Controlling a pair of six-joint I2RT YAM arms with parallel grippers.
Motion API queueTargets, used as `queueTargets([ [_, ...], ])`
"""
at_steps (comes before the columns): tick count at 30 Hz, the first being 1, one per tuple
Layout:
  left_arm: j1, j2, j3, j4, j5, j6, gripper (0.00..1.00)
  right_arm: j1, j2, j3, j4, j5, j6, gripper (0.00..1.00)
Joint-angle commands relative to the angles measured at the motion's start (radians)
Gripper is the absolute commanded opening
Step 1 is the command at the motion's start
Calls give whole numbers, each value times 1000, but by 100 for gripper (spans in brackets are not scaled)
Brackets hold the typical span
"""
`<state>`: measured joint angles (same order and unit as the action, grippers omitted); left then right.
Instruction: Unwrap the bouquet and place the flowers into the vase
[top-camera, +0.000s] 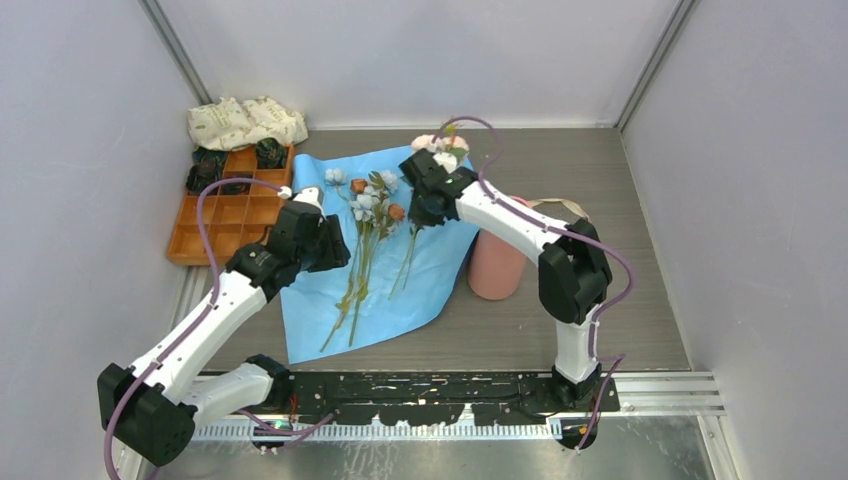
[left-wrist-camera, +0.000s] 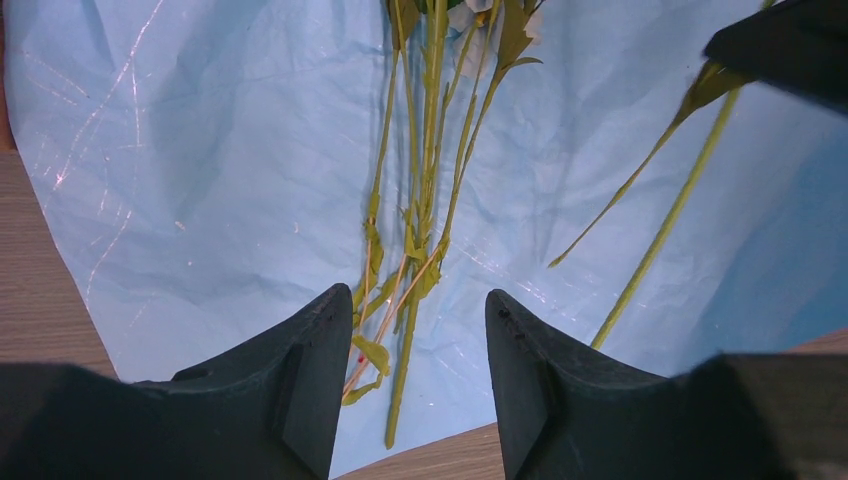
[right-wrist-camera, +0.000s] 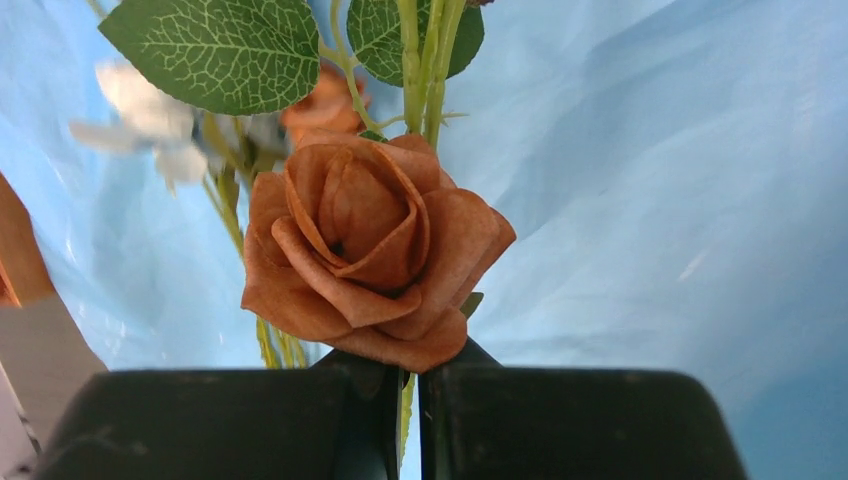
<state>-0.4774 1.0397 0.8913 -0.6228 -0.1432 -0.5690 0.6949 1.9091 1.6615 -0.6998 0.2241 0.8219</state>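
right gripper (right-wrist-camera: 408, 385) clamped on orange-brown rose (right-wrist-camera: 370, 255) stem, which lies near-to-far; vase (top-camera: 497, 265) stands right, slightly nearer.

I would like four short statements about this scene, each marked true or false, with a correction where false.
1. The right gripper is shut on the orange-brown rose, just below its bloom. True.
2. The left gripper grips a stem. False: it is open above the stems.
3. The flowers lie on the spread blue paper. True.
4. The vase stands left of the paper. False: it stands at its right edge.
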Motion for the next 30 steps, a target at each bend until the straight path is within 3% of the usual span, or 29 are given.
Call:
queueTargets([
  [1, 2, -33, 13, 2, -18, -8, 52, 92, 29, 14, 19, -37, -14, 2],
  [9, 2, -38, 10, -14, -20, -9, 52, 121, 67, 59, -38, 12, -35, 35],
  [11, 2, -42, 8, -13, -20, -10, 52, 120, 50, 64, -59, 47, -45, 39],
  [17, 3, -39, 8, -11, -19, -10, 53, 117, 44, 79, -85, 83, -75, 40],
  [30, 2, -43, 10, -16, -24, -6, 53, 185, 105, 72, -61, -37, -13, 44],
])
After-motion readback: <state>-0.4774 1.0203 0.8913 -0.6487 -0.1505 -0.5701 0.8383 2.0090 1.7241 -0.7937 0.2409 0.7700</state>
